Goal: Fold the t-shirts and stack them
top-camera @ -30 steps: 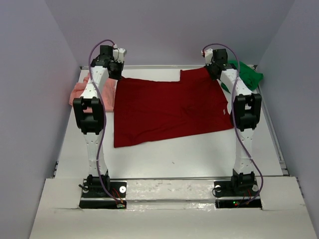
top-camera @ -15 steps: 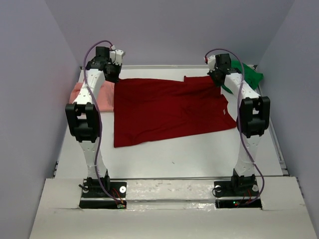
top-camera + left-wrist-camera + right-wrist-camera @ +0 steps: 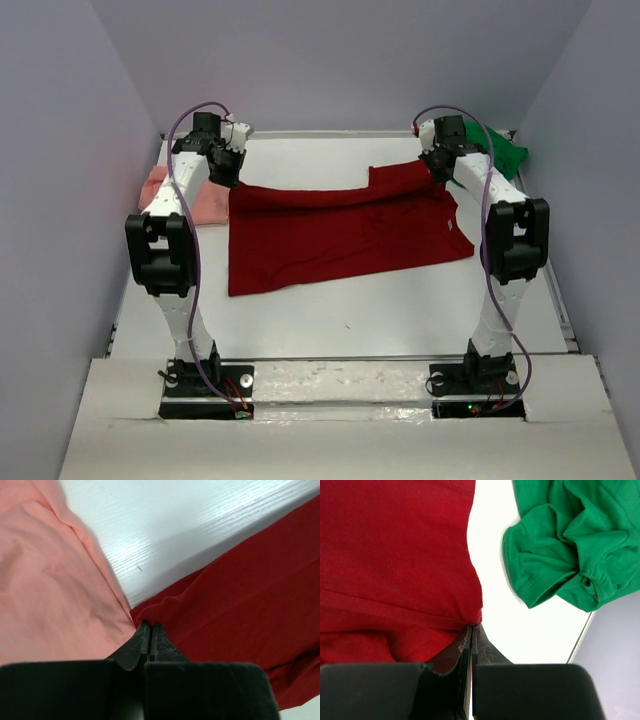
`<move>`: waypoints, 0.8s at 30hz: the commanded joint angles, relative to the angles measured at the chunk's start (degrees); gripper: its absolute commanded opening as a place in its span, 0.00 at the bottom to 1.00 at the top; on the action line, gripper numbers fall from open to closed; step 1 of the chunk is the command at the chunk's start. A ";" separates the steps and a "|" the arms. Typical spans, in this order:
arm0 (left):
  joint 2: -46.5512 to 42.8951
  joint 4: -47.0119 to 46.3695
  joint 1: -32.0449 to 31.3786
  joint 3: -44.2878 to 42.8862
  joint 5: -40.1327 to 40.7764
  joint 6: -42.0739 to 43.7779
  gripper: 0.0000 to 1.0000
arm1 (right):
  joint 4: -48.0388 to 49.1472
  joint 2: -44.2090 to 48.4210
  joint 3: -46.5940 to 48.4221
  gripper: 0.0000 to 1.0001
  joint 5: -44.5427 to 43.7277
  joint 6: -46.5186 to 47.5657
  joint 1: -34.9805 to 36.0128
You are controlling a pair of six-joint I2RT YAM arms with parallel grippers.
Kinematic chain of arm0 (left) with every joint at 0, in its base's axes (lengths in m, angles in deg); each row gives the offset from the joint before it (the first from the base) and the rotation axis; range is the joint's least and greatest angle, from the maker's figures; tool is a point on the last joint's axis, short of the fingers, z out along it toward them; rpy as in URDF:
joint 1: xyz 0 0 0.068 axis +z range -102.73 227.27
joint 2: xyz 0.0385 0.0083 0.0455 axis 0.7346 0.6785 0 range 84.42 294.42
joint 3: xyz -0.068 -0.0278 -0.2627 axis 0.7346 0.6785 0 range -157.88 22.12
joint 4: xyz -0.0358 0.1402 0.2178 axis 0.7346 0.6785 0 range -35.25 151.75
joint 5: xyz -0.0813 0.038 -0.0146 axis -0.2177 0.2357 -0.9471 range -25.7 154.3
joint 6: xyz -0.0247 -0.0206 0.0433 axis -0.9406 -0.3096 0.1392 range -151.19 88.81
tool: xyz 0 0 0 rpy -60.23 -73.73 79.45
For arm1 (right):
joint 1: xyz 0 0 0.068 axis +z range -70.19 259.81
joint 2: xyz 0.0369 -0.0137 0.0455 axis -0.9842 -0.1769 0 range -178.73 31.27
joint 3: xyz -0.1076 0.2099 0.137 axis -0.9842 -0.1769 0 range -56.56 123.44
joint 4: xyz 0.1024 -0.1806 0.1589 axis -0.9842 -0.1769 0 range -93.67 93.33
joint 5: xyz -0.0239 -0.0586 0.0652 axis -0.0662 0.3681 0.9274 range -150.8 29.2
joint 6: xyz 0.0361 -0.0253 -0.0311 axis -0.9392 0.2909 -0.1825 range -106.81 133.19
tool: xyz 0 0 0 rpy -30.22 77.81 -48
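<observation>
The left fingers (image 3: 150, 630) and right fingers (image 3: 471, 630) are clamping tight on the far corners of the soft dark red short-sleeved t-shirt (image 3: 340, 235), which is lying across the middle of the counter (image 3: 400, 310). They are drawing its far edge nearer than a second ago, so the first fold is judged to be starting.

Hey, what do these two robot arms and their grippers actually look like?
The left arm and right arm have white links with chunky black joints, on black bases. A purple cable runs along each. The left gripper and right gripper have dark, tapered fingers.
</observation>
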 commanded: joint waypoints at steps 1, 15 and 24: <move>-4.81 0.07 0.39 1.05 -0.94 1.15 0.00 | 1.50 4.31 -0.85 0.00 -1.50 0.62 -0.44; -6.92 3.93 0.13 2.80 0.64 3.17 0.00 | 0.62 7.91 -6.04 0.00 -0.71 0.36 -0.44; -8.76 5.25 -0.66 6.32 1.25 4.57 0.00 | -0.44 8.36 -7.35 0.00 -0.71 0.80 -0.44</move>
